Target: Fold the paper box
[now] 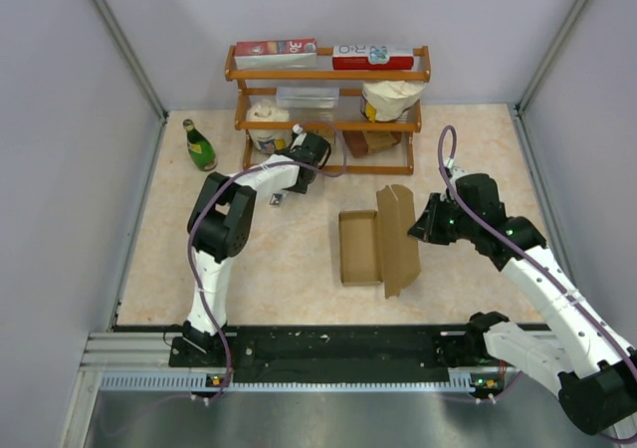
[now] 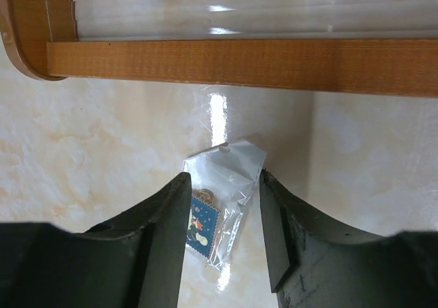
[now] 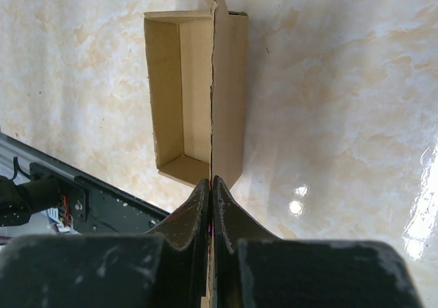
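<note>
The shallow brown paper box is matt, raw-edged cardboard; the beige marbled bench shines glossy; the orange wooden rack looks smooth; the small clear plastic bag glistens

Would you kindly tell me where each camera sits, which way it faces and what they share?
Top external: above and behind the robot, looking down on the table; left arm and right arm show.
Left wrist: on the left arm, facing down at a small plastic bag near the wooden rack; open left claw straddles it.
Right wrist: on the right arm, looking along the right claw, shut on the paper box flap.
Shared: top and right wrist both show the paper box.
</note>
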Controlling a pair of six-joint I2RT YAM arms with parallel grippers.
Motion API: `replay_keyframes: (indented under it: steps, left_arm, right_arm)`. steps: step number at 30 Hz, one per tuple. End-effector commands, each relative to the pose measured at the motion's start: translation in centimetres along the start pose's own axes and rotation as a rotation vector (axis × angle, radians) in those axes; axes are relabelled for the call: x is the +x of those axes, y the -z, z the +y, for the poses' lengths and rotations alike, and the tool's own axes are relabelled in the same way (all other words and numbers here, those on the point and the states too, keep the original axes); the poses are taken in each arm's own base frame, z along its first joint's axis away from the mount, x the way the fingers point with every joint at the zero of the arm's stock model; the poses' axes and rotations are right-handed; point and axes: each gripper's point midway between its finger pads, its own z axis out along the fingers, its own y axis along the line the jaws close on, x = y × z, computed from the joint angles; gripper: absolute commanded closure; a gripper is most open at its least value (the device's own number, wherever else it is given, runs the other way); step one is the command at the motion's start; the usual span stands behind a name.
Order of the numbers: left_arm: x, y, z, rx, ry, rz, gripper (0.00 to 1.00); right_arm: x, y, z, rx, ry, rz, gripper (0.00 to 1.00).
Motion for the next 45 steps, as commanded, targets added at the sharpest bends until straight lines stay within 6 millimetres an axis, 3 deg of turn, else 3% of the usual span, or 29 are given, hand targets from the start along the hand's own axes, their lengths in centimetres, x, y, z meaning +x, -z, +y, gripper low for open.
replay_keyframes:
  steps: [1,9,13,18,22,25,27,35,37,39,41,43,45]
  left_arm:
    - [1.2,-0.8,-0.4,0.011,-0.014,0.048,0.54]
    - [1.3,-1.0,-0.7,0.021,-0.024,0.053,0.81]
    - [1.2,-0.8,-0.5,0.021,-0.021,0.052,0.99]
    - [1.1,0.3,-0.3,0.039,-0.014,0.036,1.0]
    - [1.1,2.9,-0.4,0.099,-0.003,-0.01,1.0]
    - [1.0,6.7,-1.2,0.234,0.013,-0.062,1.0]
    - [1.9,9.4,-1.7,0.317,0.025,-0.107,1.0]
    - [3.0,25.2,-6.7,0.731,-0.078,-0.364,1.0]
    - [3.0,28.0,-7.3,0.814,-0.074,-0.39,1.0]
    - [3.2,29.5,-7.8,0.856,-0.071,-0.402,1.0]
    - [3.4,29.3,-7.5,0.823,-0.07,-0.401,1.0]
    - [3.4,26.8,-6.0,0.672,-0.014,-0.386,1.0]
    - [3.6,24.1,-4.5,0.539,0.009,-0.36,0.87]
  right_arm:
    - [-1.5,0.5,1.0,-0.037,0.02,-0.047,1.0]
    - [-1.5,0.4,1.2,-0.048,0.021,-0.045,1.0]
    - [-1.3,0.3,1.0,-0.046,0.02,-0.041,1.0]
    - [-0.9,0.1,0.8,-0.044,0.018,-0.033,1.0]
    - [-1.0,0.1,0.9,-0.049,0.016,-0.034,1.0]
    - [-1.0,0.0,0.9,-0.047,0.014,-0.036,1.0]
    - [-0.9,0.0,0.8,-0.047,0.011,-0.038,1.0]
    - [-0.4,-0.2,0.6,-0.058,0.028,-0.039,1.0]
    - [-0.4,-0.3,0.7,-0.064,0.029,-0.034,1.0]
    - [-0.3,-0.4,0.8,-0.068,0.028,-0.025,1.0]
    - [-0.3,-0.4,0.8,-0.07,0.029,-0.027,1.0]
    - [-0.3,-0.4,0.8,-0.069,0.027,-0.026,1.0]
    - [-0.3,-0.4,0.8,-0.071,0.027,-0.023,1.0]
